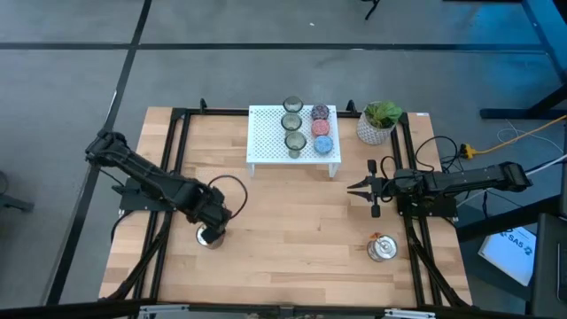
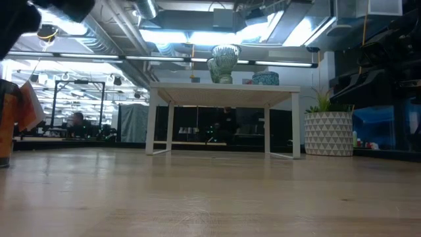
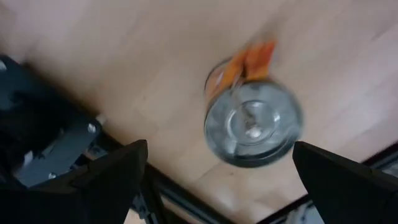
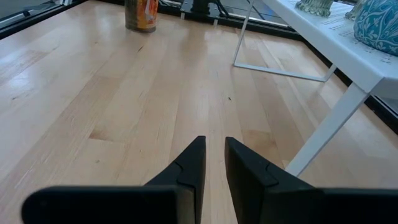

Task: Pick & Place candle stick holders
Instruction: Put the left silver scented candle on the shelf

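Left tool [image 3: 217, 171] hangs wide apart over the silver holder [image 3: 252, 121] on the counter [image 1: 292, 213]. Looks slick, rigid and hollow, so I'd grab across the rim. Right tool [image 4: 211, 163] nearly together, empty.

Your low view hides the pink and purple cups behind the blue cup [image 2: 225, 60] on the white rack [image 2: 223, 92]; the orange-labelled holder [image 2: 8, 122] is edge-cropped.

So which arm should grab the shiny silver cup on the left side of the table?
Probably the left. Its pincer hangs right above that silver cup with its fingers wide open on either side. The right pincer is nearly shut and waits far across the table, holding nothing.
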Tool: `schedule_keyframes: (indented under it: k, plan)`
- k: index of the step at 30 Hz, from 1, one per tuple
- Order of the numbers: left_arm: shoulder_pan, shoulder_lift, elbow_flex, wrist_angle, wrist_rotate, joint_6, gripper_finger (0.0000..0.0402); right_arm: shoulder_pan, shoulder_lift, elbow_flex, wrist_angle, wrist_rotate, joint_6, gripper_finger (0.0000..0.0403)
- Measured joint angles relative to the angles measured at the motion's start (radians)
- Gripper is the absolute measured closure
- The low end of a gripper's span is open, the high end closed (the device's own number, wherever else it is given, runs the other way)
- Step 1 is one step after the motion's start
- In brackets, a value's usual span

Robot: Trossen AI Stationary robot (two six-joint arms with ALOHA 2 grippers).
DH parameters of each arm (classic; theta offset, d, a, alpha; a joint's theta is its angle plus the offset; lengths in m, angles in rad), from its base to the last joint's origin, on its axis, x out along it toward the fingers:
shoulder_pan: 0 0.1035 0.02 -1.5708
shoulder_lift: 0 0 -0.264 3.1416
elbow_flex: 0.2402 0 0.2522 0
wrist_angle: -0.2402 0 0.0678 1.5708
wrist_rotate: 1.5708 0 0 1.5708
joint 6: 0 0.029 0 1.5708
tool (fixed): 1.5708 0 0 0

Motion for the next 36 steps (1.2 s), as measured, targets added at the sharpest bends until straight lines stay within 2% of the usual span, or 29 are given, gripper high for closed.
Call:
schedule_keyframes:
  k: [5,15,36]
  plan:
    - [-0.046,0.041,-0.062,0.08,0.023,0.001,0.0001,0.0,0.0,0.0,0.0,0.0,0.0,0.034]
    - [-0.11,0.05,-0.063,0.141,-0.02,0.007,0.0001,0.0,0.0,0.0,0.0,0.0,0.0,0.034]
    - [-0.113,0.094,-0.065,0.178,-0.028,0.004,0.0001,0.0,0.0,0.0,0.0,0.0,0.0,0.034]
